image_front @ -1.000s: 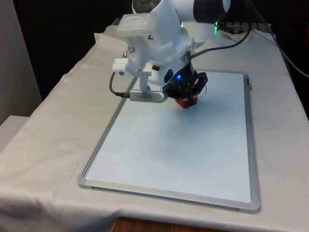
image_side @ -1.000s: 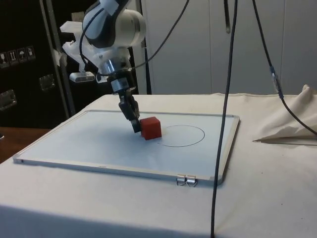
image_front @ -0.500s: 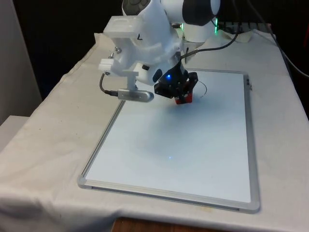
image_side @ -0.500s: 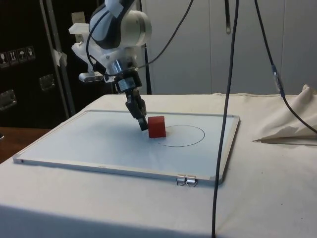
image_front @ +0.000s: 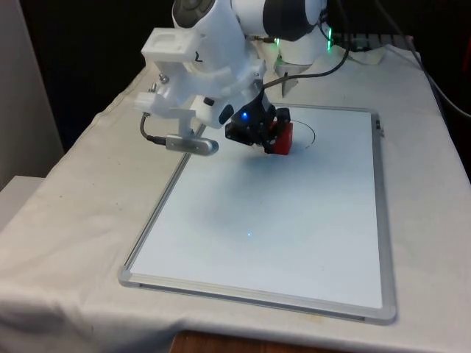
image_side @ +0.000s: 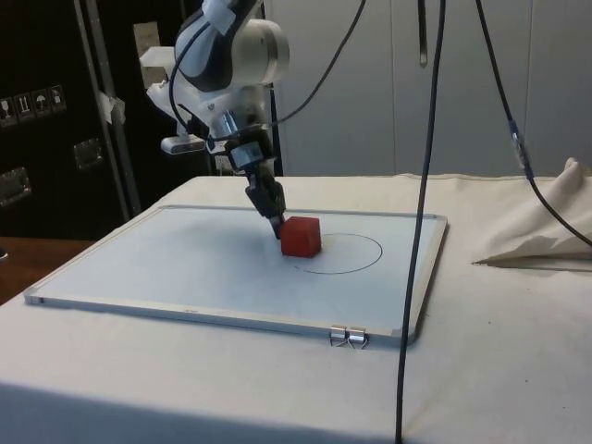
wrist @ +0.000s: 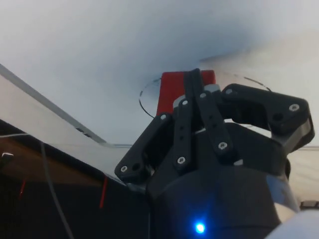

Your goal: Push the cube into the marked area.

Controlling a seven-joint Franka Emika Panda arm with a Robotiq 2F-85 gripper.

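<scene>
My gripper (image_side: 277, 222) leans down over a whiteboard (image_front: 294, 243) that lies flat on the white tablecloth (image_front: 66, 220). Its two black fingers (wrist: 194, 99) are pressed together, nothing between them, and their tips touch one side of a red cube (image_side: 301, 236) — the side facing away from a thin circle (image_side: 356, 252) drawn on the board. The cube sits upright on the board, at the circle's edge, its base just overlapping the drawn line, most of it inside. In the front view the cube (image_front: 282, 137) shows just beside my gripper (image_front: 265, 141), near the board's far end. From the wrist, the cube (wrist: 172, 89) appears past the fingertips, with the circle's arc (wrist: 144, 102) curving round it.
</scene>
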